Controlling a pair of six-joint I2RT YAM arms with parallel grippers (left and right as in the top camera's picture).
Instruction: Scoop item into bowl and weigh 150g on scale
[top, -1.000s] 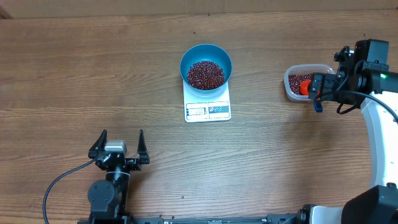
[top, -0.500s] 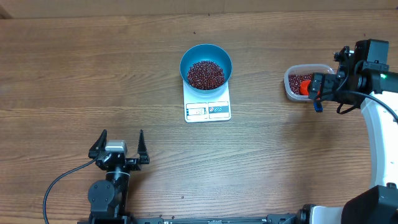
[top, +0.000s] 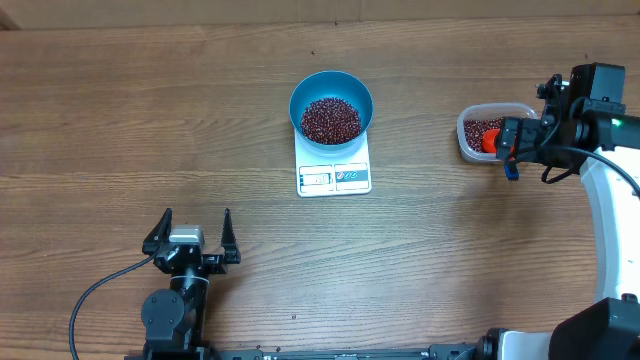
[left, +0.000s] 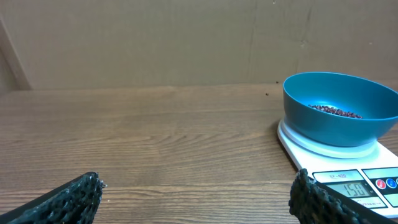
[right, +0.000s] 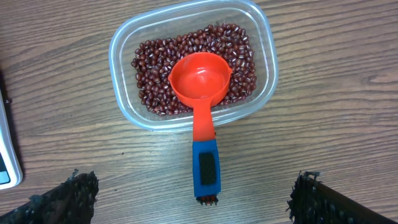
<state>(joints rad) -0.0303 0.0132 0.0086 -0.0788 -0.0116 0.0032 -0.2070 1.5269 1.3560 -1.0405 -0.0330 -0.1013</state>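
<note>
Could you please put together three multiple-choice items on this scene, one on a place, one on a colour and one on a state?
1. Where does the bowl stand?
A. on the scale
B. beside the scale
C. under the scale

2. What colour is the cup of the scoop?
A. blue
B. red-orange
C. white

3. In what state is the left gripper?
A. open and empty
B. shut on the scoop
C. shut on the bowl

Answers:
1 A: the left wrist view shows the bowl's base resting on the scale's platform.
2 B: the cup is red-orange; only the handle's end is blue.
3 A: its fingers stand wide apart with nothing between them.
</note>
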